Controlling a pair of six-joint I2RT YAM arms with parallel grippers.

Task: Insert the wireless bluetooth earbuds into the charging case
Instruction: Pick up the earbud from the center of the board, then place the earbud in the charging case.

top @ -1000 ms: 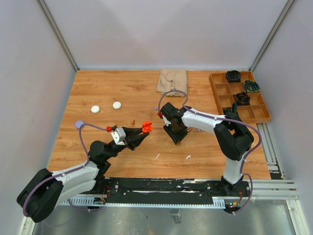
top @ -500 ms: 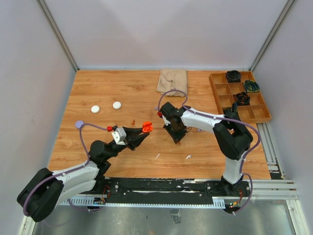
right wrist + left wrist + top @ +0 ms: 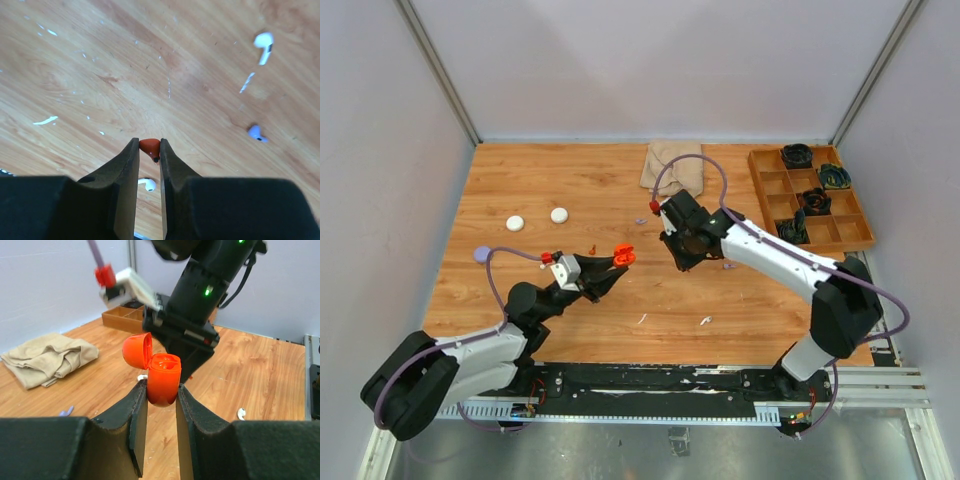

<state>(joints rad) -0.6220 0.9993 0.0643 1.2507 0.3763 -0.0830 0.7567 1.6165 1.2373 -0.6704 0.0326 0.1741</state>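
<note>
One red earbud (image 3: 149,146), probably light and slippery, sits pinched by its bulb in the right gripper (image 3: 148,150); the left gripper (image 3: 161,390) clamps the open case (image 3: 163,374).

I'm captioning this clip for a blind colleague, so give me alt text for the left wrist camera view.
An open orange-red charging case, lid flipped back, is clamped upright between the left arm's two black jaws. Behind it looms the black right arm, above a wooden table with a tan cloth at left.
</note>
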